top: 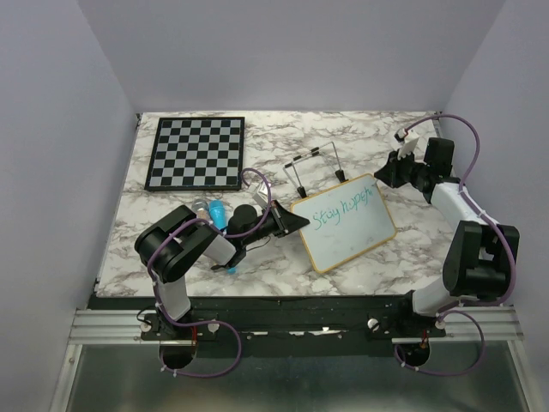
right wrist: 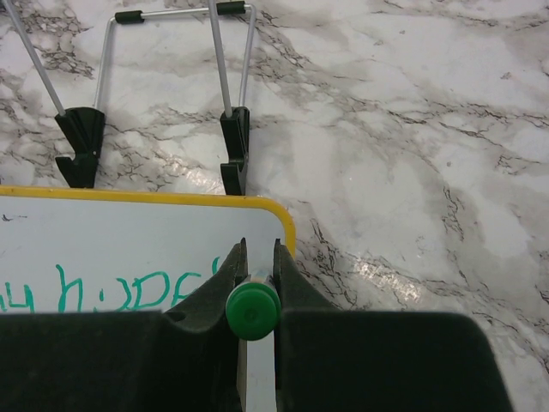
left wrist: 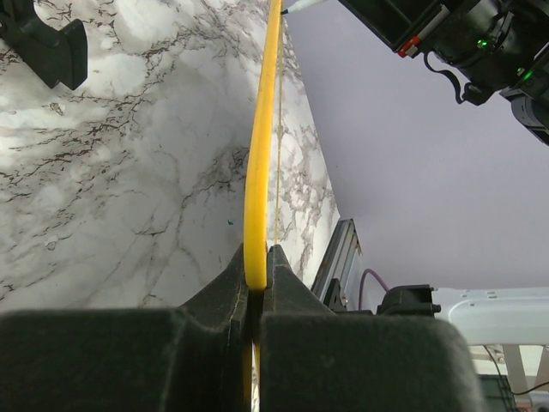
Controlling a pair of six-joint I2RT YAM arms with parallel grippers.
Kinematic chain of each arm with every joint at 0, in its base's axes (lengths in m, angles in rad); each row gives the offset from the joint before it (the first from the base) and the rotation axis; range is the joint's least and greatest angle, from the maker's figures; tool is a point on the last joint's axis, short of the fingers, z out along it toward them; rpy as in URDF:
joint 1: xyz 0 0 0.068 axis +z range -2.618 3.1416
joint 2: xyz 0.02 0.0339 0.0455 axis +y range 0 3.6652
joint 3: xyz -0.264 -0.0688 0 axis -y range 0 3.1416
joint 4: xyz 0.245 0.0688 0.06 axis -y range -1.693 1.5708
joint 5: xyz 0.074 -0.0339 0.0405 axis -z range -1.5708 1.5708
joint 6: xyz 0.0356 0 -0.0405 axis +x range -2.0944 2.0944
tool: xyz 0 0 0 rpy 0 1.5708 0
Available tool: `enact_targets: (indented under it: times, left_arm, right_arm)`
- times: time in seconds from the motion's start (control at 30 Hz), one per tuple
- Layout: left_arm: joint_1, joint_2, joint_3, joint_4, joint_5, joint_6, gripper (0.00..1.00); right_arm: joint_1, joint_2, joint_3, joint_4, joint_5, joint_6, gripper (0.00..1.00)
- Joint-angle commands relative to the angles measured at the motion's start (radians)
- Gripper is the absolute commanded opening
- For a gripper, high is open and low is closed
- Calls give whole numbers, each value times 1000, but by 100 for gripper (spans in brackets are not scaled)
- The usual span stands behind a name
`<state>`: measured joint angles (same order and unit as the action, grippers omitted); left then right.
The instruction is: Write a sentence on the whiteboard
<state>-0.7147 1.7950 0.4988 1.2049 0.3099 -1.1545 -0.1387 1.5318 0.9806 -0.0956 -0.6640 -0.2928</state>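
A whiteboard [top: 356, 233] lies mid-table, the green sentence [top: 345, 209] "Stay hopeful" on it. The left gripper [top: 298, 222] clamps its left edge; the right gripper [right wrist: 256, 257], pinching a green-capped marker [right wrist: 252, 311], hovers at its far right corner

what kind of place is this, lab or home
Most likely a robot lab cell: a left arm and right arm bolted to a metal rail, plain walls boxing in the marble-look table, and props like a chessboard and whiteboard.

We saw a chessboard [top: 195, 153] far left on the table [top: 412, 249], a wire stand [right wrist: 233, 137] mid-table, and something blue [top: 218, 213] nearer.
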Motion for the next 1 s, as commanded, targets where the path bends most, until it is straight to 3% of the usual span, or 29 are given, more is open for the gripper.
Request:
enact_targets:
  times: [0.0, 0.97]
  left_arm:
    - [0, 9, 14, 67, 35, 36, 0]
    - [0, 7, -3, 87, 24, 33, 0]
  right_arm:
    - [-4, 13, 27, 20, -19, 11, 1]
    - [-15, -91, -80, -72, 79, -91, 0]
